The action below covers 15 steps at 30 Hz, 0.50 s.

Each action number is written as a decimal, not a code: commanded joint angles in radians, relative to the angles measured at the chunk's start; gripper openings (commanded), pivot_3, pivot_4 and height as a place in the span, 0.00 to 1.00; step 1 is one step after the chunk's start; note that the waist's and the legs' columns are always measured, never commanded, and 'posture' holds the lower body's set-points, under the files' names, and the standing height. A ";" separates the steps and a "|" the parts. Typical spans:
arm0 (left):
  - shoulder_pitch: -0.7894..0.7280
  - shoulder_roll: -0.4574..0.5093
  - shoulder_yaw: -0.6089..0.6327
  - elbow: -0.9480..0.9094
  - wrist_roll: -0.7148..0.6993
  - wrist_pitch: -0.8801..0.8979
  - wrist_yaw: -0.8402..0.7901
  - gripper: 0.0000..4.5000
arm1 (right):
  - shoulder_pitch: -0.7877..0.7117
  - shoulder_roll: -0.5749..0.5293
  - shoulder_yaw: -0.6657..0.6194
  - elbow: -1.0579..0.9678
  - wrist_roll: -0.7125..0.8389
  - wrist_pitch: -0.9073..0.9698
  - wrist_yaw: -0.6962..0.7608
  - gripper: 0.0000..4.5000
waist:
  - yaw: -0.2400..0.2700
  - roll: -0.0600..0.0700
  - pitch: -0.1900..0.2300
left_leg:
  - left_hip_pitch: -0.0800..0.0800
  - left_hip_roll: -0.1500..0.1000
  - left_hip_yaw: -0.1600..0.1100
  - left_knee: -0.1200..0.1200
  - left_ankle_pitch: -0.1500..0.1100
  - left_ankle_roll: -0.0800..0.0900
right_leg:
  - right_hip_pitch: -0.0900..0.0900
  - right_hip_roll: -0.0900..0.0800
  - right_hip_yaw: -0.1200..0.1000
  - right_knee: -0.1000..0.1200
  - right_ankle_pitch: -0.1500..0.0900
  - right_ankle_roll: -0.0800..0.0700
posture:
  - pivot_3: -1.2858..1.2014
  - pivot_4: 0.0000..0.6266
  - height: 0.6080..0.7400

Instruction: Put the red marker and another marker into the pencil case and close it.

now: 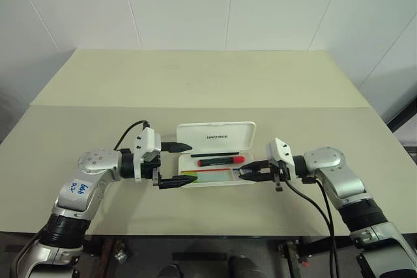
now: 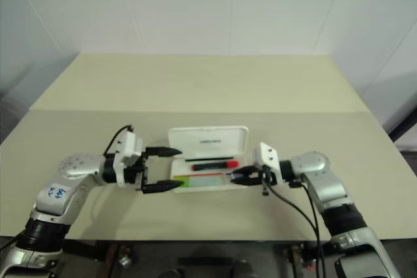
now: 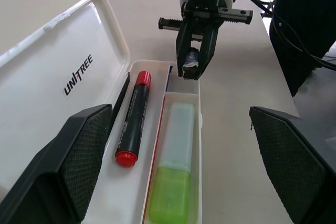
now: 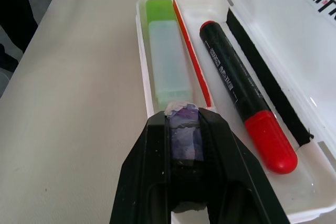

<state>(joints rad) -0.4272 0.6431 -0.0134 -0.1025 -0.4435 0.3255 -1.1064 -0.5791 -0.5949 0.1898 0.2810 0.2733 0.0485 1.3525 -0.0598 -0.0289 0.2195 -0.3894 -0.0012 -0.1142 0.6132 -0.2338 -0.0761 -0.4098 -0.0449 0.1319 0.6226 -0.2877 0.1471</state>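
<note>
Both markers already in the pencil case (image 1: 215, 161), which sits open on the counter (image 1: 195, 83) btwn the two arms. Red marker (image 3: 133, 120) lies in the compartment nearer the lid, green marker (image 3: 176, 167) in the narrow front compartment, a red-edged divider btwn them. Lid (image 1: 216, 136) stands tilted back on its hinge, "unitree" lettering facing up. So what's left, by my read: put the small bluish thing from the right end effector in the case, then shut the lid.

Left end effector (image 1: 176, 165): wide open, gripping nothing, one finger level w/ the lid edge, the other by the front corner of the tray, straddling the case's left end. Can't tell if either finger touches the shell.

Right end effector (image 3: 193, 62): fingers nearly together over the case's right end, just above the end of the green marker. Something pale/bluish is held between the tips, prob. a small object; poor view, can't say what. Not gripping either marker as far as I see.

Handling, judged:
- Case = hard shell, glossy plastic, light. Likely slides on the counter if pushed w/o bracing; the left end effector is well placed to hold the tray end.
- Lid stiff, hinged along the back. No need to pinch it: push from behind/top edge nr the middle so it folds fwd evenly. Pressing one corner only may twist it or skate the case.
- Slick surface → fingers can slip off.
- Markers rigid and lie flat, seem low enough to clear the lid.
</note>
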 commanded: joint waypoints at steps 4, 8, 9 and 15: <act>-0.016 0.015 0.021 -0.021 -0.011 -0.005 -0.006 1.00 | -0.014 -0.004 -0.025 -0.046 0.004 -0.018 0.012 0.69 | 0.001 0.000 0.000 | 0.000 0.000 0.000 0.000 0.000 0.000 | 0.000 0.000 0.000 0.000 0.000 0.000 | 0.52 0.24 1.00; -0.023 0.012 0.018 -0.011 -0.009 -0.008 -0.010 1.00 | -0.007 -0.015 -0.059 -0.102 0.046 0.018 0.010 0.99 | 0.001 0.000 0.000 | 0.000 0.000 0.000 0.000 0.000 0.000 | 0.000 0.000 0.000 0.000 0.000 0.000 | 0.52 0.24 1.00; -0.024 0.009 0.018 -0.009 -0.009 -0.009 -0.011 1.00 | 0.001 -0.027 -0.069 -0.136 0.076 0.062 0.019 0.99 | 0.001 0.000 0.000 | 0.000 0.000 0.000 0.000 0.000 0.000 | 0.000 0.000 0.000 0.000 0.000 0.000 | 0.52 0.24 1.00; -0.031 -0.001 0.031 0.012 -0.022 -0.020 -0.019 1.00 | 0.066 -0.067 -0.153 -0.312 0.185 0.202 -0.038 0.99 | 0.005 0.000 0.000 | 0.000 0.000 0.000 0.000 0.000 0.000 | 0.000 0.000 0.000 0.000 0.000 0.000 | 0.52 0.24 1.00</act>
<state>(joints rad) -0.4418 0.6425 -0.0083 -0.0948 -0.4457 0.3243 -1.1179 -0.5253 -0.6536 0.0871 0.0329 0.4083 0.2182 1.3433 -0.0548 -0.0289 0.2195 -0.3897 -0.0012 -0.1146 0.6132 -0.2339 -0.0762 -0.4099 -0.0450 0.1316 0.6225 -0.2877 0.1470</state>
